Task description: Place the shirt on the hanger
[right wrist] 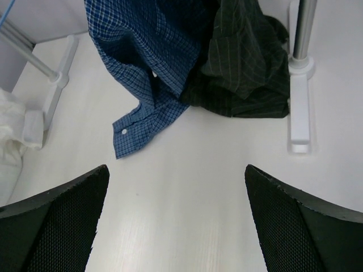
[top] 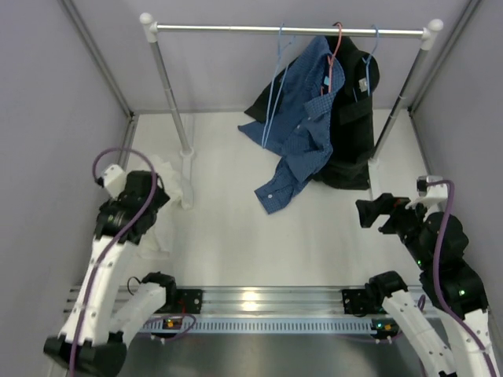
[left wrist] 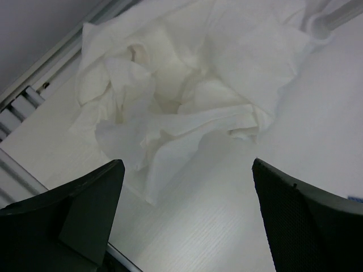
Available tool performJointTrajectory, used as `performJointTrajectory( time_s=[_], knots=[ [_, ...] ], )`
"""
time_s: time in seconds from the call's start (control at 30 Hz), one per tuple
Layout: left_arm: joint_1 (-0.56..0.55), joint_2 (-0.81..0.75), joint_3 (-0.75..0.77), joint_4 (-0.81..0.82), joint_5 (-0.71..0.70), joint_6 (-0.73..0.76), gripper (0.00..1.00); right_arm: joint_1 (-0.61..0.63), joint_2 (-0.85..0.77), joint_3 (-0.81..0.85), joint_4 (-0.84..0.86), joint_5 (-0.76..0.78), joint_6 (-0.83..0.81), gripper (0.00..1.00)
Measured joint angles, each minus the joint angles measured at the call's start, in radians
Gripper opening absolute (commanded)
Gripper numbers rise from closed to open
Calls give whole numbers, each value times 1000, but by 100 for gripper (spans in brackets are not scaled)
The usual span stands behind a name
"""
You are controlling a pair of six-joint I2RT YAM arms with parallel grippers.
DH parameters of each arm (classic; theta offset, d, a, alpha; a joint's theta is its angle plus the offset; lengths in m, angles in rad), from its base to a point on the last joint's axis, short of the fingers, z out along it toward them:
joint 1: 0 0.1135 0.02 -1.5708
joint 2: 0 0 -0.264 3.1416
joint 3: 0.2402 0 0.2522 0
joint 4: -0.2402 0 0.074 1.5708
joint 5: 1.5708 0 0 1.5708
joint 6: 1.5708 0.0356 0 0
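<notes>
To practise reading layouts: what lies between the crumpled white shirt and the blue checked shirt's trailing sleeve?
Top view: the rack's left post stands right beside the white shirt; beyond it, bare table up to the blue checked shirt.

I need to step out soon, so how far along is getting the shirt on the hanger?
Nothing looks done yet: the light-blue hanger hangs bare on the rail. Nothing is in hand: the left gripper is open, facing the crumpled white shirt on the table, and the right gripper is open and empty. Left to do: grasp the shirt, then dress it onto the hanger.
</notes>
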Motion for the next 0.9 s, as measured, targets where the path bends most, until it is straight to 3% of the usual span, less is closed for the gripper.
performJointTrajectory(
  time_s=[0.23, 0.33, 0.47, 0.5, 0.57, 0.63, 0.7, 0.9],
  knots=[
    [19, 290, -186, 58, -92, -230, 96, 0, 63, -61, 84, -122, 47, 99],
    [35, 377, -203, 76, -129, -294, 95, 0, 72, -83, 129, -175, 62, 100],
    [40, 462, -203, 110, -181, -357, 86, 0, 74, -105, 167, -220, 72, 99],
    [44, 478, -203, 115, -194, -375, 75, 0, 74, -111, 174, -227, 75, 99],
    [53, 509, -211, 126, -219, -403, 64, 0, 74, -124, 188, -235, 80, 100],
    [63, 536, -232, 135, -233, -431, 27, 0, 74, -136, 198, -241, 82, 99],
    [74, 542, -250, 137, -241, -438, 0, 0, 74, -140, 203, -245, 85, 99],
    [80, 396, -229, 140, -209, -332, 0, 0, 74, -140, 208, -253, 86, 99]
  ],
)
